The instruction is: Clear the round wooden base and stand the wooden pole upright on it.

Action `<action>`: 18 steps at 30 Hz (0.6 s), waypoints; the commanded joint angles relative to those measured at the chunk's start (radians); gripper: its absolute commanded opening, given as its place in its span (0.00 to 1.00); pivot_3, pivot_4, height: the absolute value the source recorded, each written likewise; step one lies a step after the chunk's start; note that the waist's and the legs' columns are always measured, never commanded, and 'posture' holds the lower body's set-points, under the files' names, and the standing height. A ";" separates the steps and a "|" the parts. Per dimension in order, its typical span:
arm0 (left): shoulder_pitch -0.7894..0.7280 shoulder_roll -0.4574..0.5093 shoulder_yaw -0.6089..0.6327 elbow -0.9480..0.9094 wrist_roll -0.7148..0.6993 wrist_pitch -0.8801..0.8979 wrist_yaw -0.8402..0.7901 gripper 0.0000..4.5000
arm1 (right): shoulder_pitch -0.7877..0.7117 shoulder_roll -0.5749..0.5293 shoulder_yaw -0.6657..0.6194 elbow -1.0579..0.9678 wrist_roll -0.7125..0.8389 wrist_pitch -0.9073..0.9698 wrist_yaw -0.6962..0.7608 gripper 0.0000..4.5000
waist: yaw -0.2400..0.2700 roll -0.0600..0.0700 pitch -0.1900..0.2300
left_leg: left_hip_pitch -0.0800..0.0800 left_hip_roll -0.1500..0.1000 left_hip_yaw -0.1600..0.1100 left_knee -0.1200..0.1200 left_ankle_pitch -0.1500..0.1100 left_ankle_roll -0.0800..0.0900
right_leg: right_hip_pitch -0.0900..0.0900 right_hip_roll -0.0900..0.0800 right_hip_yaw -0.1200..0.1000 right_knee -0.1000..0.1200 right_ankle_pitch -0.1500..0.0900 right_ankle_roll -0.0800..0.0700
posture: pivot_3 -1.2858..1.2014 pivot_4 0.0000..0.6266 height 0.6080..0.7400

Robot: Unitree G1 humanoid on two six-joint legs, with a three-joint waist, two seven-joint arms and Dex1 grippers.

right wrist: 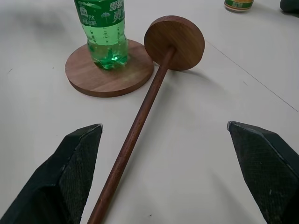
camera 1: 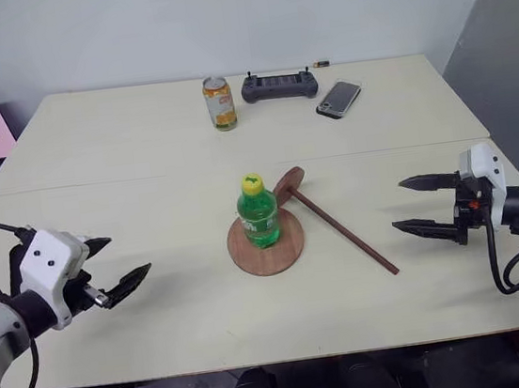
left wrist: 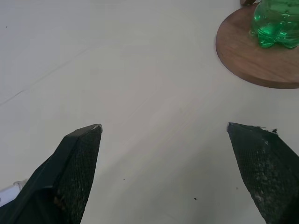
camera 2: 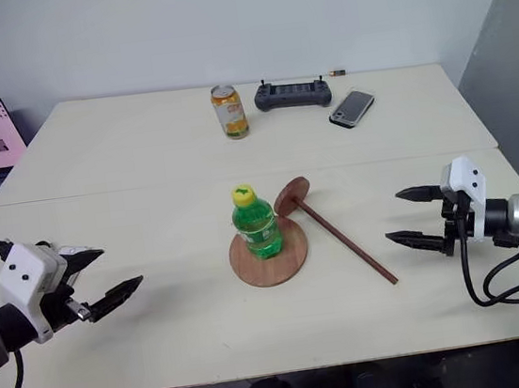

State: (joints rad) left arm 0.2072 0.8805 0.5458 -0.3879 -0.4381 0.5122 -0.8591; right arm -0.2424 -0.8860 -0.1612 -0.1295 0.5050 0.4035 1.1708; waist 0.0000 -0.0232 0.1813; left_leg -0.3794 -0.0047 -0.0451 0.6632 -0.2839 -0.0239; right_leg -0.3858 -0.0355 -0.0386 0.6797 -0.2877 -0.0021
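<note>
From my remote seat: a green soda bottle (camera 1: 257, 211) stands upright on the round wooden base (camera 1: 266, 241) at the middle of the worktop (camera 1: 138, 133), a little toward the near edge, so the base is not yet cleared. The wooden pole (camera 1: 342, 230) lies flat just beside it, its disc end (camera 1: 289, 187) tipped up against the base's far right rim and its long axis running from there toward the near right corner. My right hand (camera 1: 428, 202) hovers near the right edge with both fingers spread as wide as they go, holding nothing, pointed in toward the pole's free tip, which is the nearest part of anything to it. My left hand (camera 1: 117, 265) hangs near the left edge, also fully spread and empty, well apart from the base, with bare worktop between. I judge the bottle about equally far from either hand, the pole clearly the right hand's.
</note>
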 commanded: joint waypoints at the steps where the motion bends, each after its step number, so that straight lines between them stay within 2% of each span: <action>1: -0.005 0.011 0.008 -0.001 0.003 -0.029 -0.015 0.99 | -0.003 0.000 -0.009 -0.035 0.011 0.003 -0.006 1.00 | 0.000 0.000 0.000 | 0.000 0.000 0.000 0.000 0.000 0.000 | 0.000 0.000 0.000 0.000 0.000 0.000 | 0.52 0.24 1.00; 7: -0.010 0.012 0.000 0.005 0.021 -0.041 -0.011 0.99 | -0.011 0.005 -0.001 -0.044 0.013 0.010 -0.017 1.00 | 0.000 0.000 0.000 | 0.000 0.000 0.000 0.000 0.000 0.000 | 0.000 0.000 0.000 0.000 0.000 0.000 | 0.52 0.24 1.00; 10: -0.031 -0.015 0.012 0.019 0.022 -0.144 -0.032 0.99 | -0.022 0.004 0.003 -0.056 0.019 0.022 -0.024 1.00 | 0.000 0.000 0.000 | 0.000 0.000 0.000 0.000 0.000 0.000 | 0.000 0.000 0.000 0.000 0.000 0.000 | 0.52 0.24 1.00; 18: -0.054 -0.013 0.030 0.055 -0.044 -0.116 -0.054 0.99 | -0.040 0.012 0.017 -0.074 0.021 0.042 -0.034 1.00 | 0.000 0.000 0.000 | 0.000 0.000 0.000 0.000 0.000 0.000 | 0.000 0.000 0.000 0.000 0.000 0.000 | 0.52 0.24 1.00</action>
State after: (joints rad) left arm 0.1746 0.8670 0.5368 -0.3281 -0.4544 0.3947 -0.9094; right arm -0.2623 -0.8751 -0.1367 -0.1680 0.5108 0.4426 1.1404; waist 0.0000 -0.0231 0.1813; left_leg -0.3796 -0.0047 -0.0452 0.6632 -0.2839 -0.0239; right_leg -0.3859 -0.0356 -0.0387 0.6797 -0.2877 -0.0021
